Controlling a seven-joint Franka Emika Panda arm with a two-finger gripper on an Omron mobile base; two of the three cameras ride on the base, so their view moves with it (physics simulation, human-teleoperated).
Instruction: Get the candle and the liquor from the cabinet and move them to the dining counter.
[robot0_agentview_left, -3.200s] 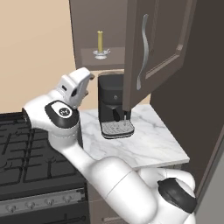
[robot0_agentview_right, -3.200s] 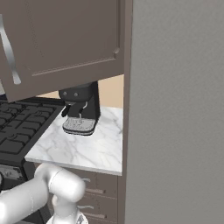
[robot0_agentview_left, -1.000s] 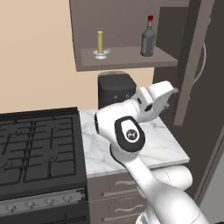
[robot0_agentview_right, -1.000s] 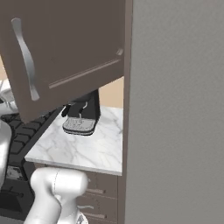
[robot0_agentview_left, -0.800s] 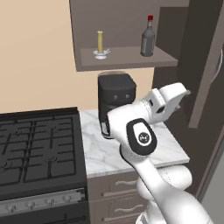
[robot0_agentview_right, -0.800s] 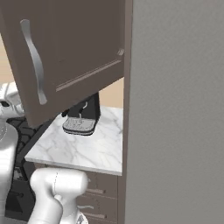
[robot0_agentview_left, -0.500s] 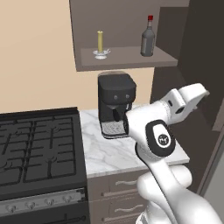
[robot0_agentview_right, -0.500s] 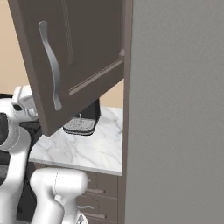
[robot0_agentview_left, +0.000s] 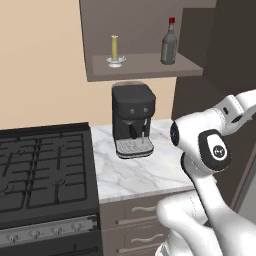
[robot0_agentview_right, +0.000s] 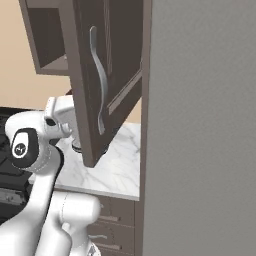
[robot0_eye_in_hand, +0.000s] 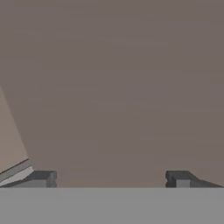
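Beige wall and a dark brown cabinet (robot0_agentview_left: 145, 65) fill the far part of the left base view. Compared with three seconds ago, the door is now swung fully away to the right, so the shelf is exposed. On it the candle (robot0_agentview_left: 115, 50) is seen upright at the left, and the liquor (robot0_agentview_left: 169, 45) stands at the right, well apart from it. Below, a black coffee machine (robot0_agentview_left: 133, 120) is placed on a small marble counter (robot0_agentview_left: 135, 175), with a stove (robot0_agentview_left: 42, 170) to the left. The arm has been carried far to the right since three seconds ago, and its hand passes out of this view at the right edge.

From the right base view, the open door (robot0_agentview_right: 97, 80) with its long silver handle (robot0_agentview_right: 100, 80) is seen edge-on near the camera, much more turned than three seconds ago. The arm is bent behind it, low at the left.

On the hand view, only the brown door panel is faced at close range. The gripper (robot0_eye_in_hand: 109, 179) is spread wide, with nothing between its tips.

It is judged that the opening step is finished. Neither thing has been taken yet, and the dining counter cannot be seen. A reach back to the shelf seems to be needed next.
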